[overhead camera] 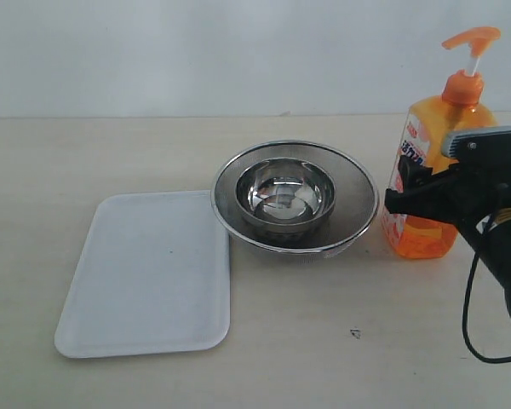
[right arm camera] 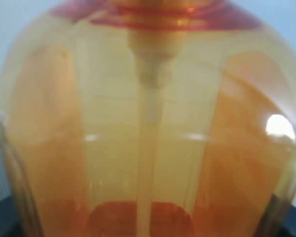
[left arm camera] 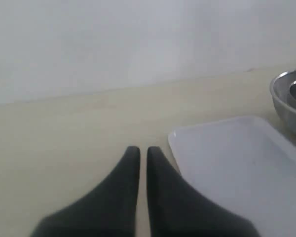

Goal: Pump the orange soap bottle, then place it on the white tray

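- As the orange soap bottle [overhead camera: 443, 115] stands upright near the desk's [overhead camera: 324, 358] far edge on the right side, its pump nozzle [overhead camera: 470, 38] raised and unpressed, the risk I judge greatest is a tip. A push on that high, offset nozzle could lever the tall bottle over if my hold on its body slips.
- The nested steel bowls [overhead camera: 289, 196] sit between the bottle and the white tray [overhead camera: 145, 273], which lies toward the near left corner. A low carry across could clip their rim, I reckon.
- The smooth plastic walls look slick, so the bottle may slide in the grip once lifted.
- My right gripper [overhead camera: 406, 198] pinches the bottle at mid-body, jaws set wide on either flank. Its wrist view is filled with translucent orange and the dip tube [right arm camera: 148, 148].
- My left gripper [left arm camera: 143, 153] is pressed together, holding nothing. It is moving above desk height, out of the exterior view, well apart from the bottle.
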`<state>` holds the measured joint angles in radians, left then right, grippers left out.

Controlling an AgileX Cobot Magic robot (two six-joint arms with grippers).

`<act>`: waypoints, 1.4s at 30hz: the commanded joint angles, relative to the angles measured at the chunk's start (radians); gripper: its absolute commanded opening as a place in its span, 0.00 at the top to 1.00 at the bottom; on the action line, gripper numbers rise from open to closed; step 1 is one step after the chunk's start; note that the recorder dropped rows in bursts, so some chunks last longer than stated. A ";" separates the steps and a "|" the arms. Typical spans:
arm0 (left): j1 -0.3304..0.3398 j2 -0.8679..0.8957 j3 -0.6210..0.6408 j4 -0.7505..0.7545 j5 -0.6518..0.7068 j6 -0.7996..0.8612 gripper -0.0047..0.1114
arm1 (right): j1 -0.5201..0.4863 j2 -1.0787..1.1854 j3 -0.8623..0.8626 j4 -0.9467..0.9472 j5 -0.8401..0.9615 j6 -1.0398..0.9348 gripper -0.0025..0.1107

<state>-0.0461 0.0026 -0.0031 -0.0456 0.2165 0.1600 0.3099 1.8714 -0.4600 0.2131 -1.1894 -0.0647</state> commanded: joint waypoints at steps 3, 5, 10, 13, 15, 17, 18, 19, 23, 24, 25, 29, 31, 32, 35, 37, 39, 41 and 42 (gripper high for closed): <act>0.004 -0.003 0.003 0.001 -0.253 -0.001 0.92 | 0.001 -0.001 -0.008 -0.003 -0.032 -0.013 0.98; 0.004 -0.003 0.003 -0.004 -0.335 -0.019 0.92 | 0.001 -0.001 -0.008 -0.003 -0.032 -0.016 0.98; 0.004 -0.003 0.003 -0.094 -0.436 -0.407 0.92 | 0.001 -0.001 -0.010 -0.003 -0.032 -0.132 0.98; 0.004 -0.003 0.003 -0.088 -0.462 -0.585 0.92 | 0.001 -0.001 -0.010 -0.015 -0.032 -0.175 0.98; 0.002 -0.003 0.003 -0.051 -0.415 -0.648 0.92 | 0.001 -0.001 -0.010 -0.040 -0.032 -0.202 0.98; 0.002 -0.003 0.003 -0.027 -0.358 -0.669 0.92 | 0.001 -0.001 -0.012 -0.062 -0.032 -0.224 0.98; 0.002 -0.003 0.003 -0.024 -0.320 -0.669 0.92 | 0.001 -0.001 -0.014 -0.067 -0.032 -0.236 0.98; 0.002 -0.003 0.003 -0.024 -0.297 -0.669 0.92 | 0.001 -0.001 -0.017 -0.067 -0.032 -0.255 0.98; 0.002 -0.003 0.003 -0.024 -0.243 -0.669 0.92 | 0.001 -0.001 -0.029 -0.095 -0.032 -0.350 0.98; 0.002 0.003 0.003 -0.024 -0.236 -0.669 0.92 | 0.001 -0.001 -0.029 -0.095 -0.032 -0.361 0.98; 0.002 0.015 0.003 -0.020 -0.234 -0.669 0.92 | 0.001 -0.001 -0.030 -0.095 -0.032 -0.374 0.98; -0.019 0.070 0.003 -0.009 -0.216 -0.653 0.92 | 0.001 -0.001 -0.030 -0.095 -0.032 -0.422 0.98; -0.041 0.103 -0.006 0.007 -0.216 -0.653 0.92 | 0.001 -0.001 -0.030 -0.095 -0.032 -0.426 0.98; -0.054 0.123 -0.017 0.012 -0.223 -0.653 0.92 | 0.001 -0.001 -0.030 -0.095 -0.032 -0.426 0.98; -0.096 0.189 -0.051 0.012 -0.223 -0.653 0.92 | 0.001 -0.001 -0.030 -0.095 -0.032 -0.428 0.98; -0.130 0.242 -0.077 0.012 -0.223 -0.653 0.92 | 0.001 -0.001 -0.031 -0.095 -0.032 -0.428 0.98; -0.171 0.301 -0.101 0.012 -0.223 -0.653 0.92 | 0.001 -0.001 -0.036 -0.095 -0.032 -0.430 0.98; -0.216 0.365 -0.131 0.033 -0.223 -0.653 0.92 | 0.001 -0.001 -0.047 -0.095 -0.032 -0.428 0.98; -0.238 0.397 -0.144 0.046 -0.223 -0.653 0.92 | 0.001 -0.001 -0.052 -0.095 -0.032 -0.426 0.98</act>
<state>-0.2327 0.3294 -0.1123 -0.0288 0.0000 -0.4972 0.3099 1.8737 -0.4886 0.1194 -1.1675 -0.4809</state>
